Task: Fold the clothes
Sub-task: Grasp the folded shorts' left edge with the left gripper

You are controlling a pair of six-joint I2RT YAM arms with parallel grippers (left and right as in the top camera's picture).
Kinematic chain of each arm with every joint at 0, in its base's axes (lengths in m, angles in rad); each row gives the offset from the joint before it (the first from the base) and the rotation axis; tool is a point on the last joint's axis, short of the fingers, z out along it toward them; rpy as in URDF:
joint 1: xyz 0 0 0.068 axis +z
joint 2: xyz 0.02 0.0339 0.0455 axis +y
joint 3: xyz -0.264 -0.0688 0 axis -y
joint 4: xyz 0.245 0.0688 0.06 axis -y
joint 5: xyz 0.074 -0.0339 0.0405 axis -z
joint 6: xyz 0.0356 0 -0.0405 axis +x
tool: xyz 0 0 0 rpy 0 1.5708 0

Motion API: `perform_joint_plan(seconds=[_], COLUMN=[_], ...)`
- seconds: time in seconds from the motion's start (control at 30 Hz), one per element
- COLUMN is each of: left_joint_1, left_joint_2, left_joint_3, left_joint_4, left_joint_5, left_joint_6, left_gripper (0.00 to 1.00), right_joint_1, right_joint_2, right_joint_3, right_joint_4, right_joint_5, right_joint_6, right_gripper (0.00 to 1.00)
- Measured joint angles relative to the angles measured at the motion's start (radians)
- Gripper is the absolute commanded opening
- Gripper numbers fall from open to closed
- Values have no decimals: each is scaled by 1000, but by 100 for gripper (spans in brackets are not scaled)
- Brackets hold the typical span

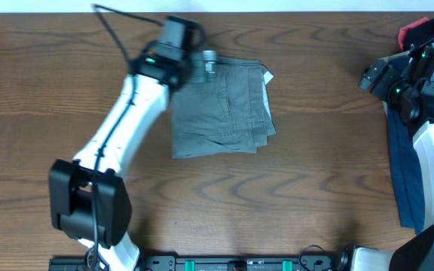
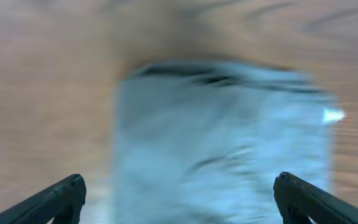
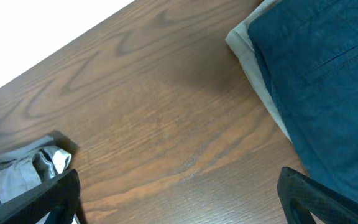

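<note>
The grey-green shorts (image 1: 221,109) lie folded into a rough square on the wooden table, near the middle. My left gripper (image 1: 206,66) is open and empty, over the fold's far left corner. The left wrist view is blurred and shows the shorts (image 2: 222,143) between and beyond the open fingers (image 2: 179,196). My right gripper (image 1: 369,77) is open and empty at the far right, over bare table (image 3: 166,124). The right wrist view shows the fingers (image 3: 179,196) wide apart, the shorts' corner (image 3: 17,171) at the left.
A navy garment (image 1: 405,173) lies along the table's right edge under my right arm, with a tan one (image 3: 253,68) beneath it (image 3: 322,74). A red and black garment (image 1: 420,31) sits at the back right corner.
</note>
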Motion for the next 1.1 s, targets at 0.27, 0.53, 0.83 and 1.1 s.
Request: perform_joint_plan(seconds=[0.27, 0.53, 0.83, 1.1], left_joint_1=[246, 295, 273, 249], left_joint_2=[82, 227, 335, 380], left_joint_3=[-6, -15, -19, -19], left_joint_4=[-79, -135, -138, -93], left_joint_5=[291, 524, 665, 698], left_joint_6=[78, 156, 203, 212], left_gripper=[98, 98, 97, 34], right_joint_1=[0, 0, 0, 0], right_joint_2=[0, 0, 0, 0], right_joint_3=[0, 0, 0, 0], right_joint_4=[0, 0, 0, 0], right_joint_5=[0, 0, 0, 0], right_joint_6=[0, 0, 0, 0], right_gripper=[99, 99, 99, 99])
